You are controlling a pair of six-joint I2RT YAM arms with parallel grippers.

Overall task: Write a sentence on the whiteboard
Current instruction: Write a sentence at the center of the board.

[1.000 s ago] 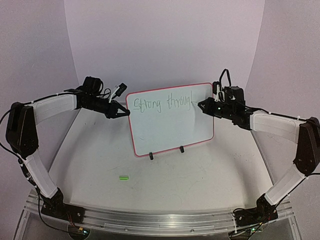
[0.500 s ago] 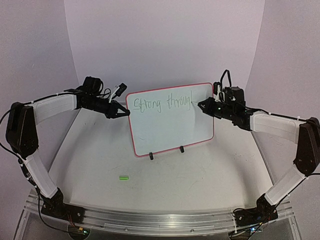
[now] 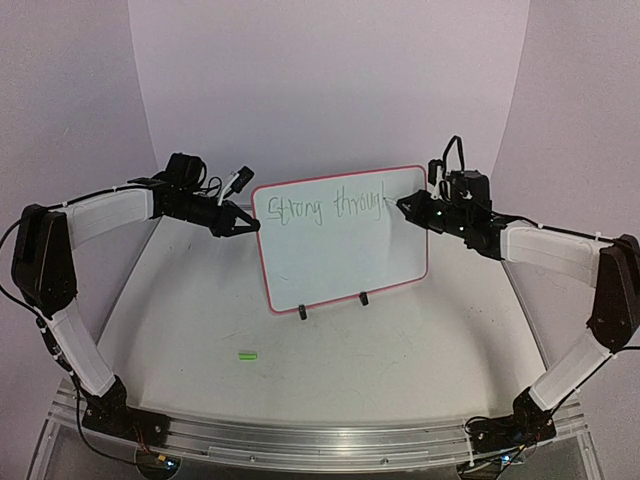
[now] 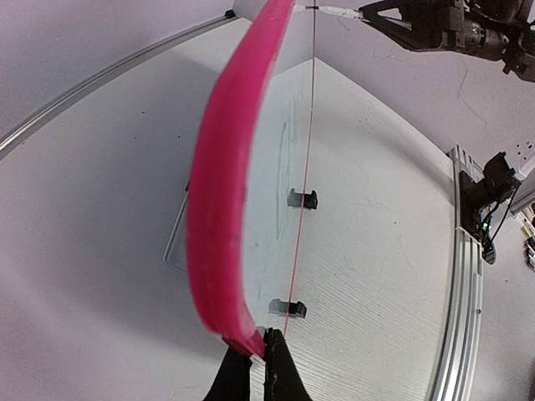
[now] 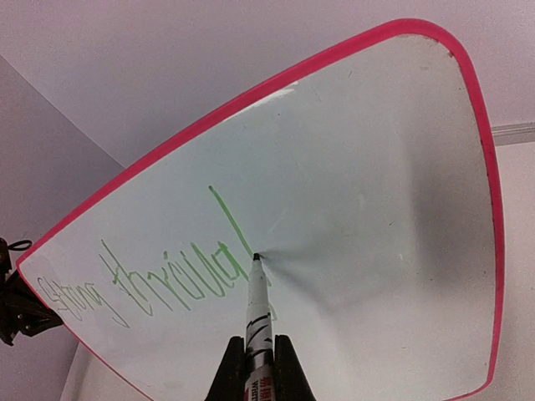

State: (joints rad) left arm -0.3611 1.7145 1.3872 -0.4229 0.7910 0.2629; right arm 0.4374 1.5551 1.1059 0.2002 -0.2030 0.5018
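Observation:
The whiteboard point(image 3: 345, 255), white with a pink-red frame, stands tilted on two black clip feet point(image 3: 364, 298) at the table's middle. Green handwriting runs along its top point(image 3: 330, 207). My left gripper point(image 3: 252, 226) is shut on the board's left edge; in the left wrist view the pink frame point(image 4: 219, 209) runs up from between the fingertips point(image 4: 257, 347). My right gripper point(image 3: 408, 208) is shut on a white marker point(image 5: 257, 309). The marker's tip point(image 5: 255, 257) touches the board point(image 5: 359, 225) at the end of the green writing point(image 5: 180, 284).
A small green cap point(image 3: 247, 354) lies on the table in front of the board, toward the left. An aluminium rail point(image 3: 320, 440) runs along the near edge between the arm bases. Purple walls close in behind and at the sides.
The right gripper has shifted slightly up along the board with the marker, lengthening the last green stroke. The left gripper and the board have stayed still.

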